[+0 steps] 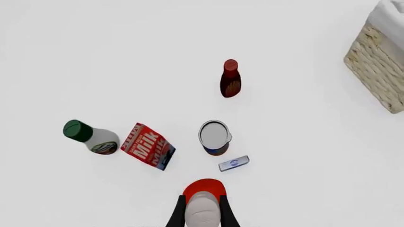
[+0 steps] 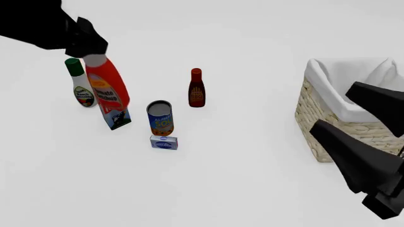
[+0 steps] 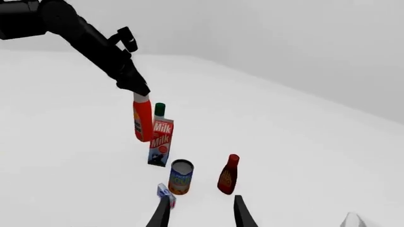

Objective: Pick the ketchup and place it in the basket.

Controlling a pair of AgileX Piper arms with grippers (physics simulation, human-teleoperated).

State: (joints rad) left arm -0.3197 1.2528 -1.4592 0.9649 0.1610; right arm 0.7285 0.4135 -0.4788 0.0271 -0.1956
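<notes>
The ketchup (image 2: 107, 88), a red-orange bottle with a white cap, hangs tilted from my left gripper (image 2: 88, 48), which is shut on its cap end and holds it above the table. In the front view it hangs in front of the milk carton. The left wrist view shows the ketchup (image 1: 204, 187) between my left gripper's (image 1: 203, 215) black fingers. It also shows in the right wrist view (image 3: 143, 122). The basket (image 2: 328, 130), woven wicker with a white lining, stands at the right. My right gripper (image 2: 332, 109) is open and empty, hovering by the basket's near side.
On the table stand a white bottle with a green cap (image 2: 81, 86), a milk carton (image 2: 118, 118), a blue and orange can (image 2: 160, 118), a small blue-white box (image 2: 163, 142) and a dark red bottle (image 2: 196, 89). The basket corner (image 1: 379, 66) shows in the left wrist view.
</notes>
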